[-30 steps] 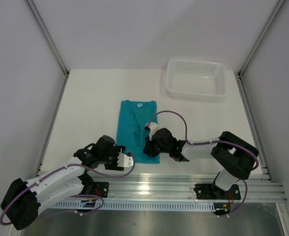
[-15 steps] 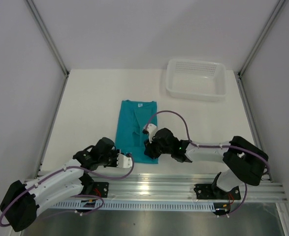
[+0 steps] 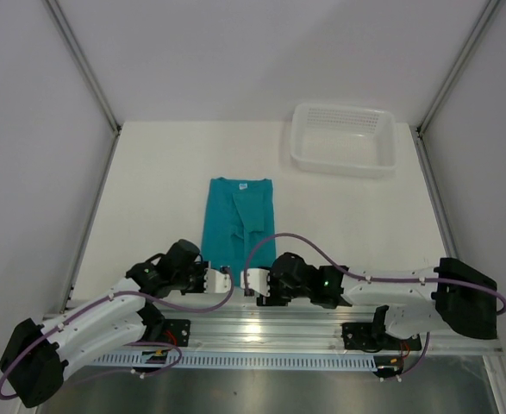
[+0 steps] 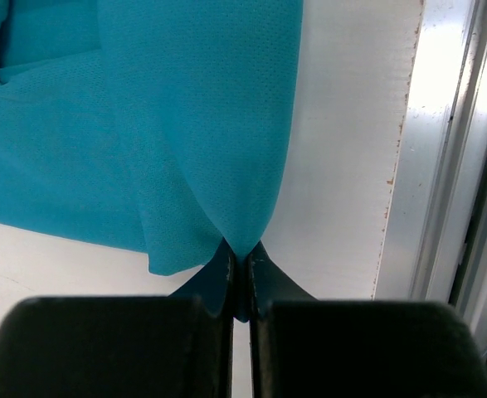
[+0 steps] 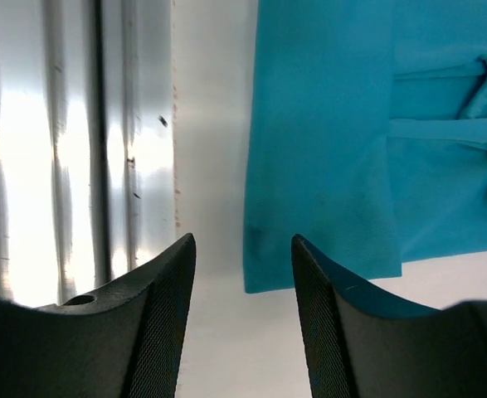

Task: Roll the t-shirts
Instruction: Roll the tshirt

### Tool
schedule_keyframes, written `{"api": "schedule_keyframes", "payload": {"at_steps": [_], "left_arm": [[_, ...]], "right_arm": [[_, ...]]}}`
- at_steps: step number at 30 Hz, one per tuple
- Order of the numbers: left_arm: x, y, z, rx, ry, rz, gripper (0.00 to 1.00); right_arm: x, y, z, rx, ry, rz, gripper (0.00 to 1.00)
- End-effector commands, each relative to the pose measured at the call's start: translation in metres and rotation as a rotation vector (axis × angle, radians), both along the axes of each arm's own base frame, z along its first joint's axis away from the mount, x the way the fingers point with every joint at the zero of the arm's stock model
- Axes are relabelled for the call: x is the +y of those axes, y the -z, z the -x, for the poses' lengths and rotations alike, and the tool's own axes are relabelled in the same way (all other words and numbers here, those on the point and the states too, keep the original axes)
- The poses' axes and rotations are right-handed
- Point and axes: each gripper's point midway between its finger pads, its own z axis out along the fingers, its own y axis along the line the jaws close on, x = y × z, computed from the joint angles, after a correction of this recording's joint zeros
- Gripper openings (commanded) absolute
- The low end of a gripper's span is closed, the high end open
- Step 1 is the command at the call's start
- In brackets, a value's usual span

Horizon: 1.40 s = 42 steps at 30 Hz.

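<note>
Low over the worktop (image 3: 149,172), the left gripper (image 4: 241,261) pinches the hem of the teal t-shirt (image 3: 238,220); the right gripper (image 5: 241,245) hovers alongside, jaws parted.

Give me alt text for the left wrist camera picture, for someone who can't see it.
The left gripper is pinched shut on a corner of the teal t-shirt, drawing the fabric down into a point. The rest of the shirt lies spread on the white table, with an aluminium rail running down the right side.
</note>
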Motion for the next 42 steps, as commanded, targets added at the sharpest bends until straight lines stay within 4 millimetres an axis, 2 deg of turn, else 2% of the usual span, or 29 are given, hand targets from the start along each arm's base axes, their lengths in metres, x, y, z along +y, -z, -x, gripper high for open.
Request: {"api": "schedule_keyframes", "payload": {"at_steps": [1,5,8,15,18,19,21,23,25,27,28,29,32,33,36,40,42], "left_arm": [[-0.013,-0.017,0.0,0.005,0.009,0.06,0.01],[-0.012,-0.016,0.002,0.014,0.009,0.057,0.02],[-0.012,-0.017,0.003,0.02,0.013,0.058,0.02],[-0.01,-0.013,0.008,0.039,0.027,0.046,0.01],[-0.013,-0.017,0.007,0.039,0.03,0.06,0.01],[-0.013,-0.017,0.008,0.046,0.03,0.062,0.01],[-0.016,-0.02,0.01,0.061,0.036,0.079,0.01],[-0.012,-0.019,0.014,0.088,0.034,0.067,0.01],[-0.011,-0.02,0.016,0.101,0.033,0.063,0.01],[-0.007,-0.019,0.024,0.14,0.033,0.053,0.01],[-0.008,-0.025,0.026,0.144,0.035,0.065,0.01],[-0.003,-0.022,0.035,0.186,0.037,0.047,0.01],[-0.002,-0.028,0.052,0.26,0.057,0.05,0.02],[0.002,-0.027,0.059,0.293,0.056,0.035,0.02],[0.005,-0.026,0.061,0.307,0.057,0.017,0.02],[0.001,-0.031,0.067,0.354,0.082,0.028,0.03],[-0.003,-0.037,0.061,0.364,0.069,0.058,0.03]], "right_arm": [[-0.001,0.008,-0.015,-0.144,-0.027,0.077,0.54],[-0.002,0.031,-0.021,-0.161,-0.013,0.163,0.54],[-0.005,0.038,-0.021,-0.173,0.0,0.193,0.54],[-0.014,0.039,-0.032,-0.213,0.081,0.205,0.54],[-0.005,0.034,-0.035,-0.22,0.086,0.174,0.5],[-0.004,0.037,-0.032,-0.203,0.069,0.18,0.46],[-0.007,0.038,-0.029,-0.178,0.06,0.202,0.22],[-0.006,0.035,-0.023,-0.151,0.04,0.192,0.07],[-0.004,0.025,-0.019,-0.132,0.031,0.155,0.05],[-0.003,0.019,-0.005,-0.072,-0.004,0.132,0.04],[-0.002,0.015,-0.001,-0.051,-0.017,0.118,0.04],[-0.001,0.008,0.014,0.006,-0.072,0.094,0.04],[-0.001,-0.006,0.032,0.096,-0.116,0.064,0.03],[0.0,-0.008,0.039,0.131,-0.14,0.058,0.02],[-0.002,-0.011,0.052,0.207,-0.177,0.081,0.02],[-0.001,-0.017,0.053,0.29,-0.186,0.07,0.02],[-0.001,-0.017,0.039,0.33,-0.151,0.056,0.02]]}}
